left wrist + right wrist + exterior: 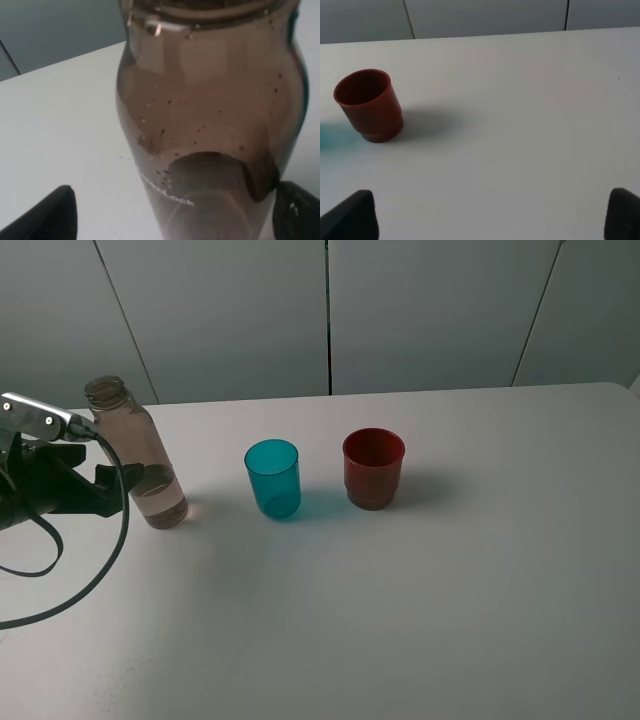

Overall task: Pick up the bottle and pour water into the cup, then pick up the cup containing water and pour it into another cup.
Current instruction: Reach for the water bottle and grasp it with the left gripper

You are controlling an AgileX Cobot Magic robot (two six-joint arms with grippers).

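The tall brownish clear bottle [145, 455] stands uncapped at the table's left, holding a little liquid near its base. My left gripper [125, 485] is open, its jaws reaching to either side of the bottle's lower body. In the left wrist view the bottle [210, 125] fills the frame between the dark fingertips [50, 215], with a gap on the one side. The teal cup [272, 478] stands upright in the middle, and the red cup [373, 468] just to its right. My right gripper [490, 215] is open and empty, away from the red cup [368, 105].
The white table [400, 620] stretches wide in front of and to the right of the cups. A black cable [110, 560] loops from the left arm over the table's left part. Grey wall panels stand behind the far edge.
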